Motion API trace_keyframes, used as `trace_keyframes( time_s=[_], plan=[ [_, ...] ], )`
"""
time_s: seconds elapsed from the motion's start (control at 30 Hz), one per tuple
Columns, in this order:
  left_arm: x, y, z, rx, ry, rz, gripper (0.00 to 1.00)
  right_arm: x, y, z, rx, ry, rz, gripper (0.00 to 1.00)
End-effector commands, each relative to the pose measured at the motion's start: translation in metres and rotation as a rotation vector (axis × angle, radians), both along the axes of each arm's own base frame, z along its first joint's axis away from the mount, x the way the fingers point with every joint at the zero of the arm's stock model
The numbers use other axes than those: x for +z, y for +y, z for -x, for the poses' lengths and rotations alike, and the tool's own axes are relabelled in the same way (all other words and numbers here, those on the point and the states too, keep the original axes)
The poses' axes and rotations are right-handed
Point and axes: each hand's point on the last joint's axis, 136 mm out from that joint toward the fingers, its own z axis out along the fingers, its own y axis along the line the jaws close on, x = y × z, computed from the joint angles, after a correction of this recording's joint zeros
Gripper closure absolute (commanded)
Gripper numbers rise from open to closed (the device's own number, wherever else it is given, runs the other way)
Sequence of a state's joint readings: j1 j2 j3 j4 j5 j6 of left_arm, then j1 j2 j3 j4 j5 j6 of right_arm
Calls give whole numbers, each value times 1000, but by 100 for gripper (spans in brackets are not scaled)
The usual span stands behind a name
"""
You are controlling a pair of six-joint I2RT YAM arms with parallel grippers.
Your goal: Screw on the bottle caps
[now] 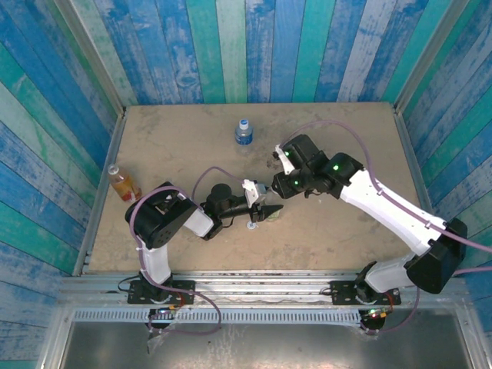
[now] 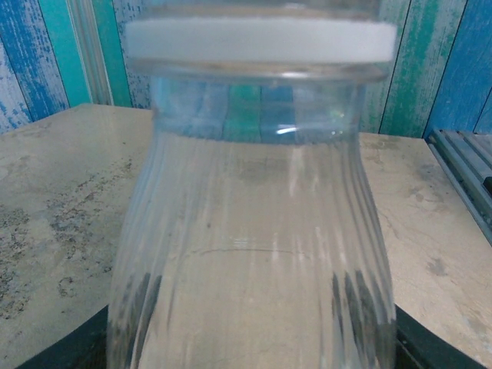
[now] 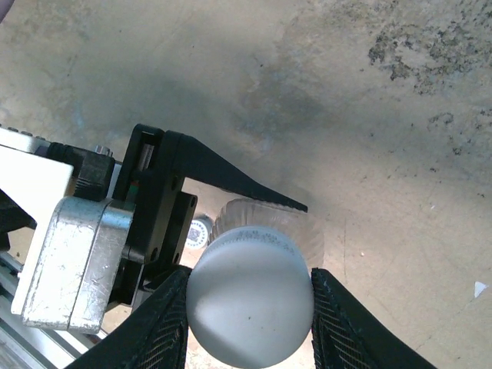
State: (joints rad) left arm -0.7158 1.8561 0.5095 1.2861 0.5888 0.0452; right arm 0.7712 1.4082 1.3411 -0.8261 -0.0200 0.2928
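Note:
A clear ribbed pale bottle [image 2: 254, 254] stands upright mid-table, and my left gripper [image 1: 264, 211] is shut on its body, dark fingers [image 2: 434, 350] at both sides. A white cap [image 3: 250, 296] sits on its neck, also seen as a white band [image 2: 261, 38] in the left wrist view. My right gripper [image 3: 250, 283] is shut on that cap from above, pads pressed on both sides. A second small white cap [image 3: 200, 231] lies on the table beside the bottle. The blue-label bottle [image 1: 244, 132] stands at the back with a white cap on. The orange bottle [image 1: 123, 184] stands at the left edge.
Tan table [image 1: 346, 138] is walled by blue-green planks on three sides. The left gripper's black finger [image 3: 231, 177] runs close beside the bottle under my right gripper. A metal rail [image 1: 254, 280] borders the near edge.

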Motion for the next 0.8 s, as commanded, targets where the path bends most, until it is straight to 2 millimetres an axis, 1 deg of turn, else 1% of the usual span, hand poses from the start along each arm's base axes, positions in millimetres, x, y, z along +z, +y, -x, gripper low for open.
trace_keyframes(
  time_s=[0.0,0.27,0.43,0.63,0.77],
  plan=[
    [-27,0,4,-18,32,-67,40,-1,5,5,43,24,21,59],
    [-27,0,3,-19,29,-67,40,-11,6,10,71,89,88,59],
    [-28,0,4,-21,31,-69,40,-17,3,11,71,119,134,58],
    [-29,0,4,-20,31,-70,40,-18,3,9,67,122,151,57],
    [-29,0,4,-18,32,-71,40,-14,2,7,62,107,157,57]
  ],
)
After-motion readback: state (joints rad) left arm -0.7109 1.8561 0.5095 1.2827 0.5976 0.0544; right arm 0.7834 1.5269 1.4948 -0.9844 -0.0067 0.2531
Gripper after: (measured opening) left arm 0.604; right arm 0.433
